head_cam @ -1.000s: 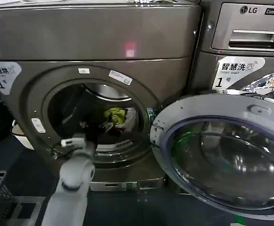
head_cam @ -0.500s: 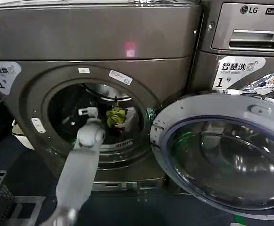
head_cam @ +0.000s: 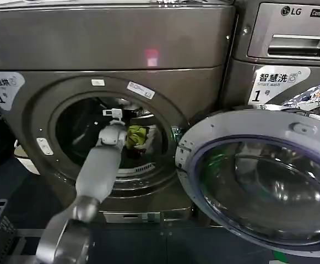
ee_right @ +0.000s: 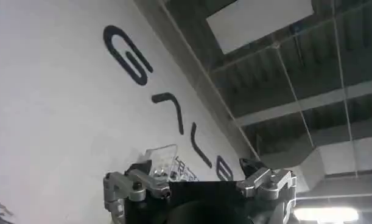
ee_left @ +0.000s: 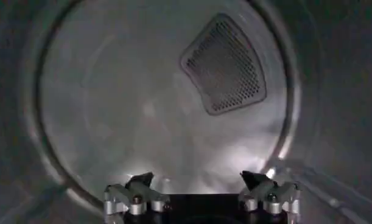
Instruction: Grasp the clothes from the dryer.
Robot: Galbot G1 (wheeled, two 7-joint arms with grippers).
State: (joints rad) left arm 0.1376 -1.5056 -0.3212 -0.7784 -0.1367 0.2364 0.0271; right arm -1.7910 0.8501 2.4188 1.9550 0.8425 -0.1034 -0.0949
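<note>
Clothes (head_cam: 136, 136): lime-green and white bundle lying inside the drum, just right of the left arm's wrist.
Dryer (head_cam: 110, 49): bronze-grey, porthole door (head_cam: 261, 179) swung open to the right; white label (head_cam: 1, 88) reads "1" with Chinese characters.
Neighbour machine (head_cam: 283, 44): "LG", "Commercial", label "1" with "smart wash".
Left pincer (ee_left: 201, 182): inside the drum, fingers spread, nothing between them; perforated vent (ee_left: 223, 66) on the drum's back wall.
Right pincer (ee_right: 198, 173): released, aimed at a wall bearing dark letters and a ceiling.
</note>
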